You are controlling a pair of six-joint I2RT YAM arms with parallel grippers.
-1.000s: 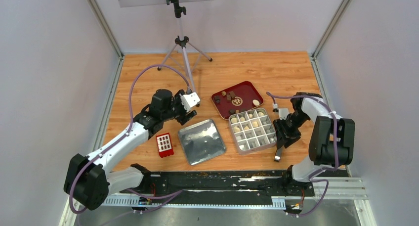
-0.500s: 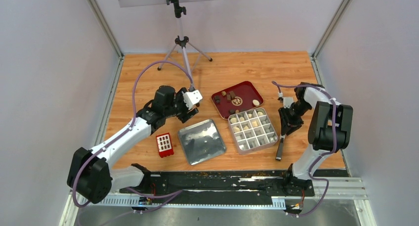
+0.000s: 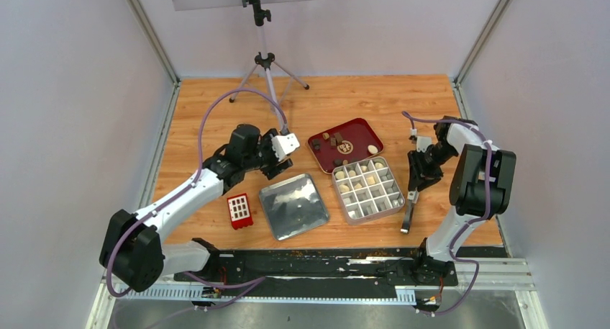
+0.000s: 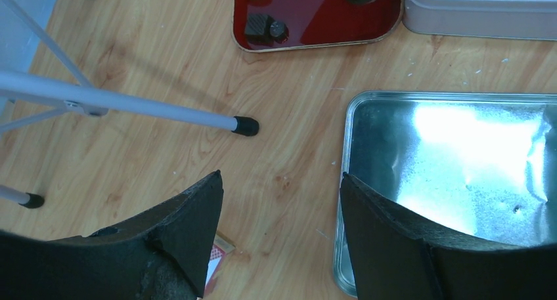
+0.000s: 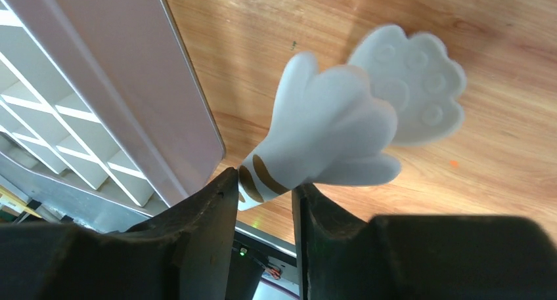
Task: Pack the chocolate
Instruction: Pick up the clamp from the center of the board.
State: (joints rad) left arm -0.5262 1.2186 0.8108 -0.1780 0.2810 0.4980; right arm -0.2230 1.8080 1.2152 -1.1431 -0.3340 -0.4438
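- The chocolate [image 3: 334, 138] is a set of tiny bite-sized pieces, some cream-white and some dark brown. It lies in two places right of the table's middle.
- On the red tray [image 3: 360, 132], the farther place, dark brown pieces [image 3: 316, 145] lie loose along the left and near sides.
- One cream-white oval piece [image 3: 372, 149] lies apart from them near the tray's right edge.
- In the left wrist view, a ribbed blocky dark piece [image 4: 257, 25] and a round dark piece [image 4: 278, 29] lie touching by a tray corner.
- In the compartment box [image 3: 375, 217], just nearer than the tray, cream-white pieces [image 3: 371, 180] sit singly in the farther cells. The nearer cells are empty.
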